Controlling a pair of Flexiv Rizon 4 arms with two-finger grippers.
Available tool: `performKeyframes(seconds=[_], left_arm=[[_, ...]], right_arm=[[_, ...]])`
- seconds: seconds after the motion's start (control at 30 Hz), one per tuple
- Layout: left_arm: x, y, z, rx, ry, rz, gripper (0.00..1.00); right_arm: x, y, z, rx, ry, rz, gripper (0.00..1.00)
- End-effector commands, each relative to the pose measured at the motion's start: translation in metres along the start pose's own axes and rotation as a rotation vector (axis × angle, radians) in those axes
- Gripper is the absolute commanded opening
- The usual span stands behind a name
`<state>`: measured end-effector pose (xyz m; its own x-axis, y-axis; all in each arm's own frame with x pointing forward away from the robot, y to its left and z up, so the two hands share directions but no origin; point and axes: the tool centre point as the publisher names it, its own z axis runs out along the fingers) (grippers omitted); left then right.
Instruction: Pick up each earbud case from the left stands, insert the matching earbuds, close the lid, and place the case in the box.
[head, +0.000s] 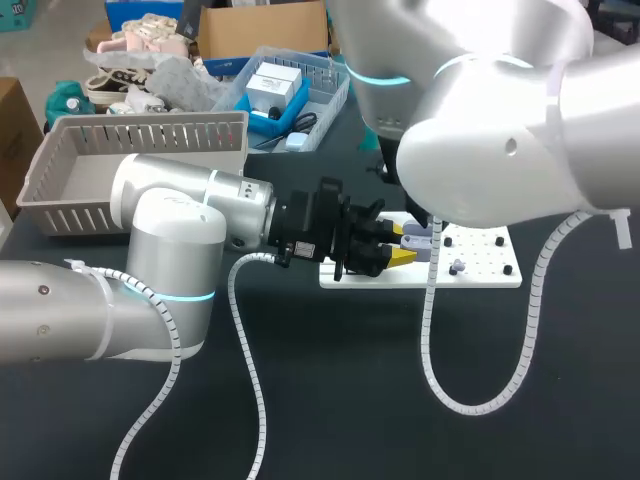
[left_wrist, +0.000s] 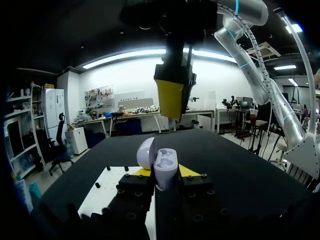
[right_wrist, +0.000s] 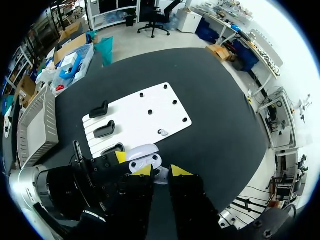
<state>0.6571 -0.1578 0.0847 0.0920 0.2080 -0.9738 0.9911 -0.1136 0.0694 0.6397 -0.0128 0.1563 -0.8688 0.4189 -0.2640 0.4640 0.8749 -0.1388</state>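
Mid-job at the table (right_wrist: 215, 95): the left gripper (left_wrist: 162, 175) has its jaws clamped on a pale earbud case (left_wrist: 166, 162), which is held tilted with the lid (left_wrist: 145, 152) swung open to one side. The case is off the stands and in the air, just above the near edge of the white board (right_wrist: 150, 107). Its hollows look unfilled, so the picking up appears done and the loading not yet.

Directly over the open case hangs the right gripper (right_wrist: 161, 171). Its jaws are closed on an earbud.

Farther out on the board, one small earbud (right_wrist: 163, 132) lies loose, well apart from the case. The three black stands (right_wrist: 105, 129) on the board's left side show no case on them.

Left of the board sits the grey slatted box (head: 150, 135), and no case can be seen in the part of it in view. By this showing, what remains for this case is seating the earbuds, shutting the lid and carrying it over to the box.
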Motion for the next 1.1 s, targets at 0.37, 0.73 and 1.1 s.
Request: performKeyframes(seconds=[0.37,0.73,1.1], left_arm=[[0.0,-0.001,0.0,-0.003,0.0,0.001,0.0],[0.0,-0.001,0.0,-0.003,0.0,0.001,0.0],[0.0,-0.001,0.0,-0.003,0.0,0.001,0.0]], right_arm=[[-0.002,0.002,0.015,-0.012,0.02,0.002,0.0],[-0.002,0.007,0.018,-0.008,0.024,-0.012,0.0],[-0.001,0.01,0.024,-0.003,0.037,-0.02,0.0]])
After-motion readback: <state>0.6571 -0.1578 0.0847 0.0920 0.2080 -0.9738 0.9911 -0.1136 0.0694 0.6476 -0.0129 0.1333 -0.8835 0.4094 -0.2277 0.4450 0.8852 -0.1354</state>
